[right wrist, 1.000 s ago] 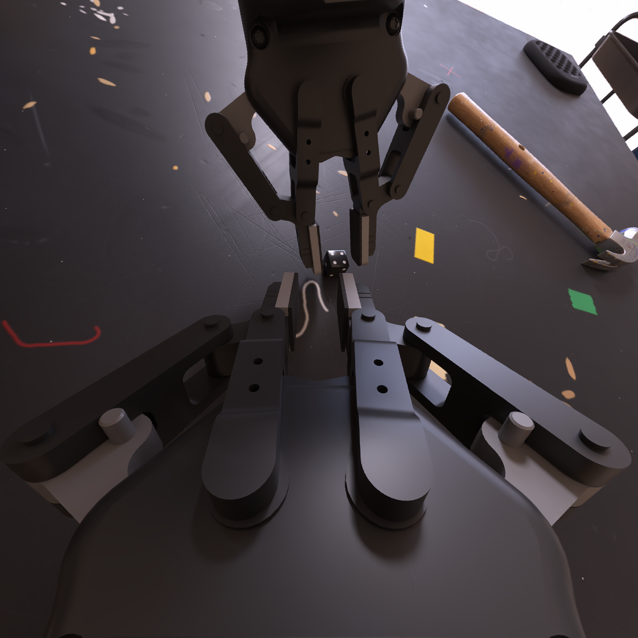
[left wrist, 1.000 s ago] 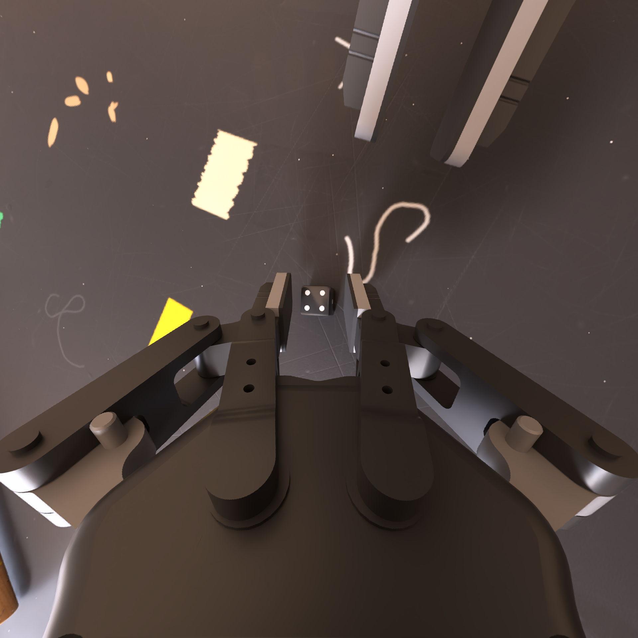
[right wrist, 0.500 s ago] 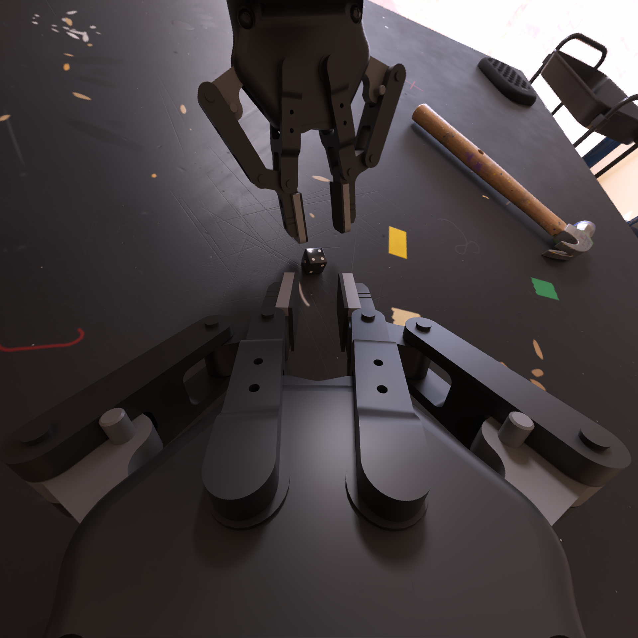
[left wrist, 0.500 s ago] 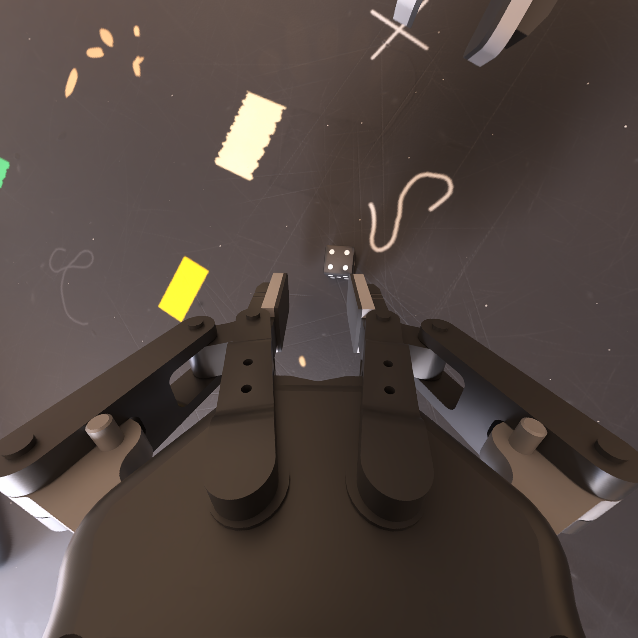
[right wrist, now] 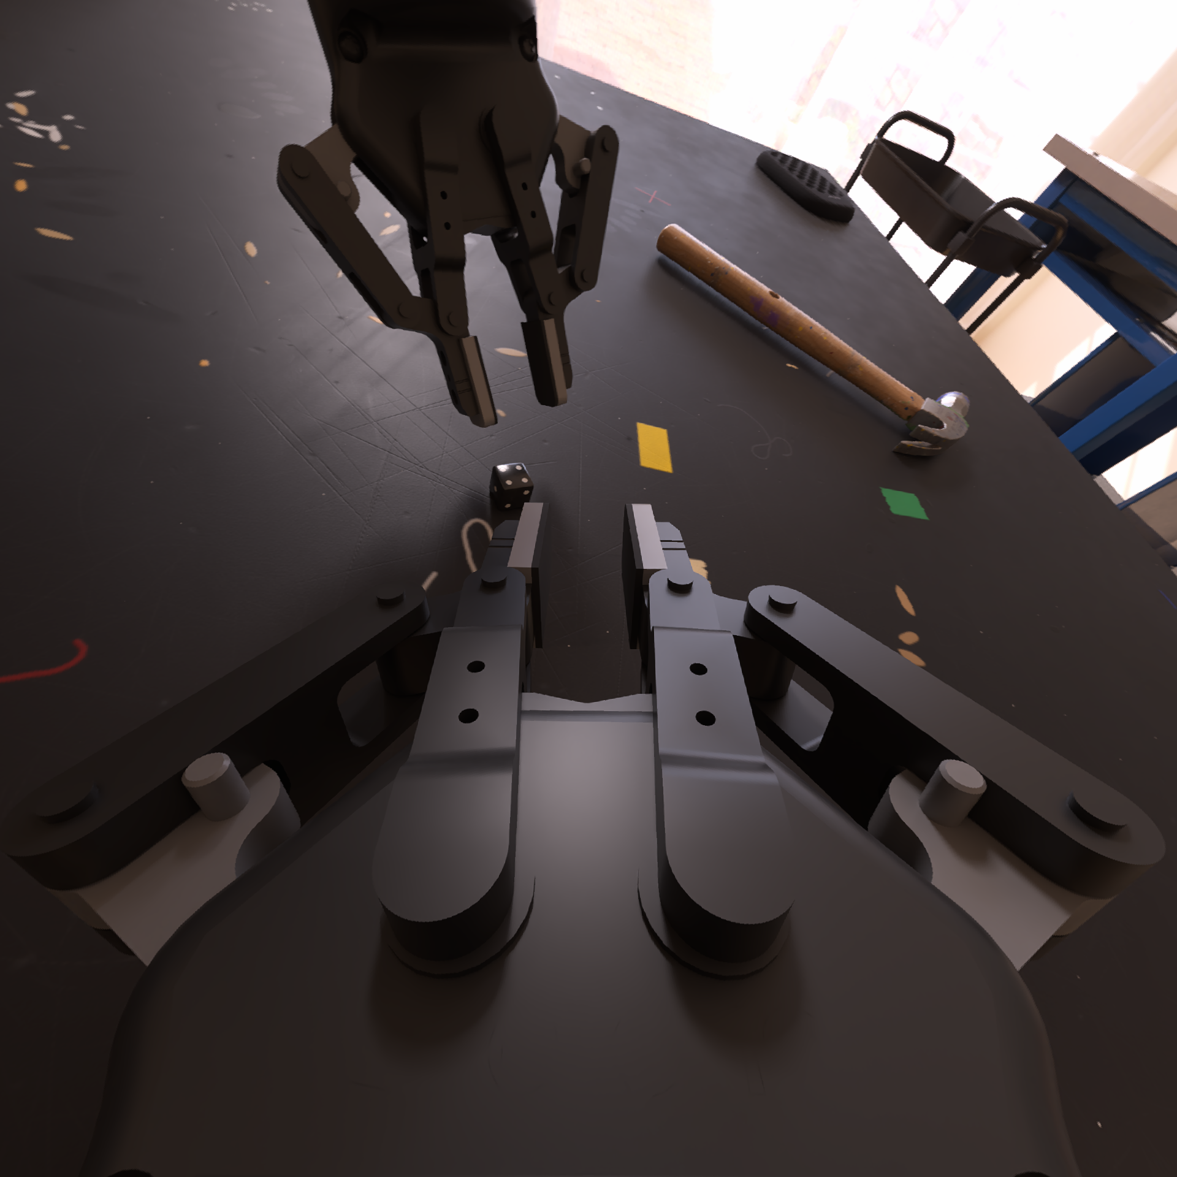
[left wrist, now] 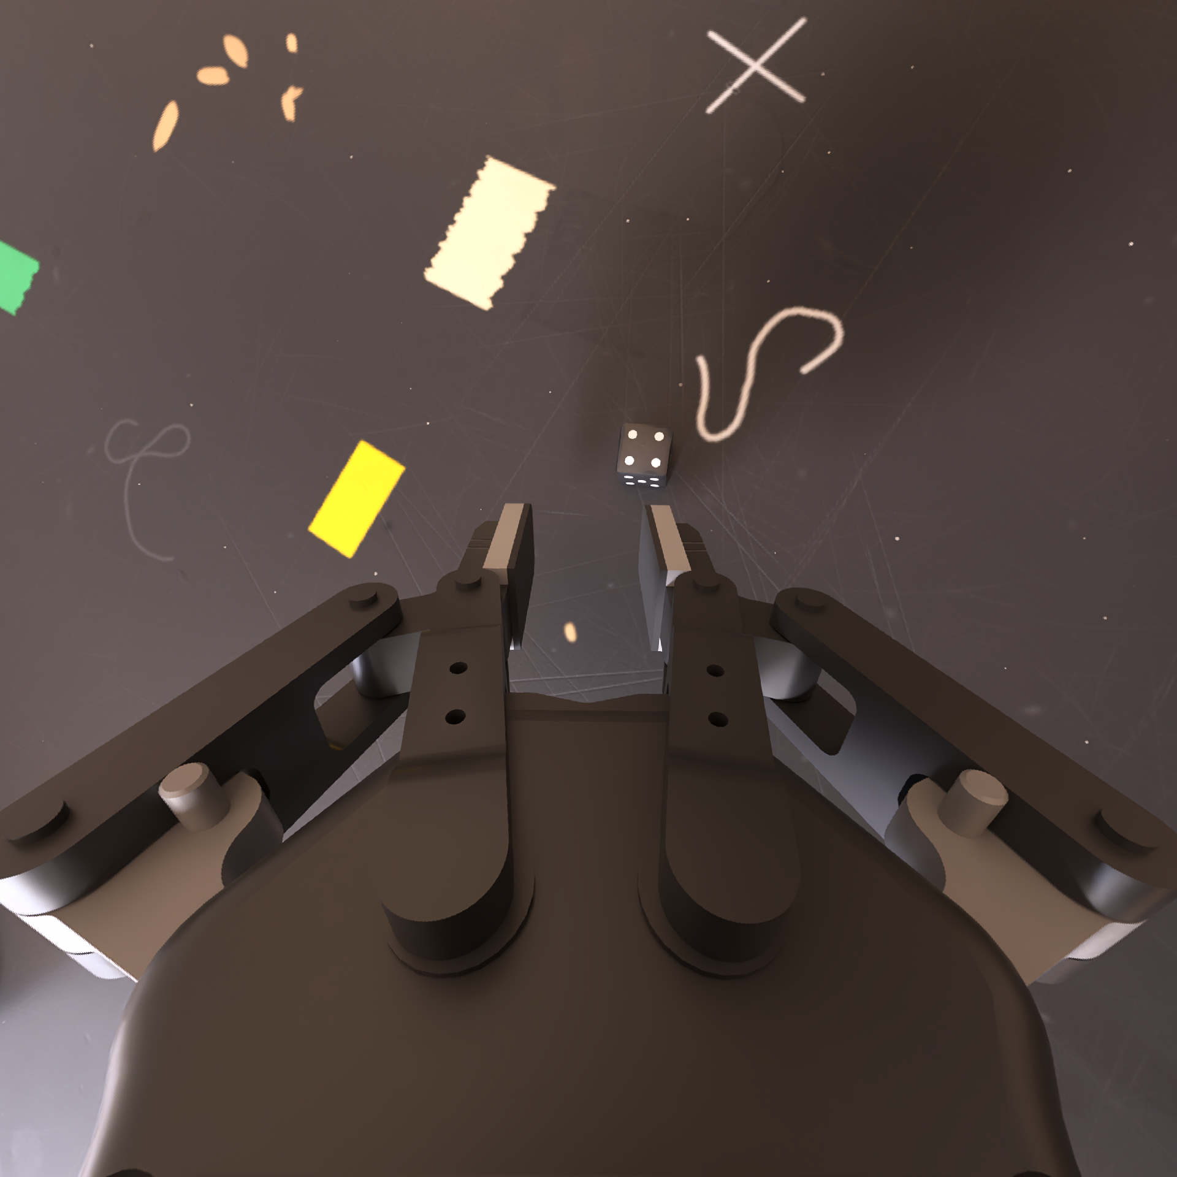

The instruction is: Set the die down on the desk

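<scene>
Die [left wrist: 644, 460]: flat on desk [left wrist: 955, 573], four up, beside pale squiggle [left wrist: 758, 376]
Left claw [left wrist: 589, 532]: spread, empty, above die
Right claw [right wrist: 583, 532]: spread, empty
Handling: likely light, rigid, slick; pinch opposite flat faces

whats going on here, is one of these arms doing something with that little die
Neither arm holds anything right now. The black die sits on the dark desk by itself, four pips up. The left gripper hangs open above it, fingers clear of the die, and the right gripper is open too, just beside it. A hammer lies untouched farther off. The set-down looks done.
</scene>
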`<control>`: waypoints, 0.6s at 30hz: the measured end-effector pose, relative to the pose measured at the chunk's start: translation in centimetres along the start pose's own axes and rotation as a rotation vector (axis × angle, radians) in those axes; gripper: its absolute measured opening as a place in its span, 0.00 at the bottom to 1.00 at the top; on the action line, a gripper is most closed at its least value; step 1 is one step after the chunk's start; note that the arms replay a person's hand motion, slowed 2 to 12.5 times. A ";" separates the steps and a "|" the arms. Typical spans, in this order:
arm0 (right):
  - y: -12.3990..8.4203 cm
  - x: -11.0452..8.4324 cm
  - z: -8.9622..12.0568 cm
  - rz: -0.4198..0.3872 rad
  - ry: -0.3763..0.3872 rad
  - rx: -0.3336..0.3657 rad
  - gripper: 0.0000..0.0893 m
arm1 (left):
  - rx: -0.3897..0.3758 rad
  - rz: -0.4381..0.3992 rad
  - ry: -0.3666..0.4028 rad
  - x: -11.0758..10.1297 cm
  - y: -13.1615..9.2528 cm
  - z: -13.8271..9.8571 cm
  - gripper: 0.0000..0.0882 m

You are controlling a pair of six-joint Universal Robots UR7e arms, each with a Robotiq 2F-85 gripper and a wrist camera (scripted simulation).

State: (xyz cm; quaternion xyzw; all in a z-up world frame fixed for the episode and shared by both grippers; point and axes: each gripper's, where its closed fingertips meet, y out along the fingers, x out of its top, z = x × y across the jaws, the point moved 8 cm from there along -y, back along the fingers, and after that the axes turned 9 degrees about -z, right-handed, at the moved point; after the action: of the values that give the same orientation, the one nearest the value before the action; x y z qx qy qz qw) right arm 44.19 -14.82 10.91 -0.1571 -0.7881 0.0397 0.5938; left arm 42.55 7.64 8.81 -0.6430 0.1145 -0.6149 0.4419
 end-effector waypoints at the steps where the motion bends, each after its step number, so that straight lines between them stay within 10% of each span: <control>1: -0.1 0.0 -0.1 -0.004 0.002 -0.008 0.23 | -0.002 -0.001 0.001 0.0 0.0 0.0 0.34; 18: -1.2 -0.6 -0.6 -0.058 0.075 -0.092 0.23 | -0.081 0.010 -0.002 -0.1 0.5 -0.7 0.30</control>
State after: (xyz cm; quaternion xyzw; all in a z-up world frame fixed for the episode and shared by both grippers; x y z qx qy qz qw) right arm 44.65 -16.20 10.78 -0.1625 -0.7707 -0.0196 0.6159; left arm 42.05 7.13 8.28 -0.6604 0.1420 -0.6067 0.4190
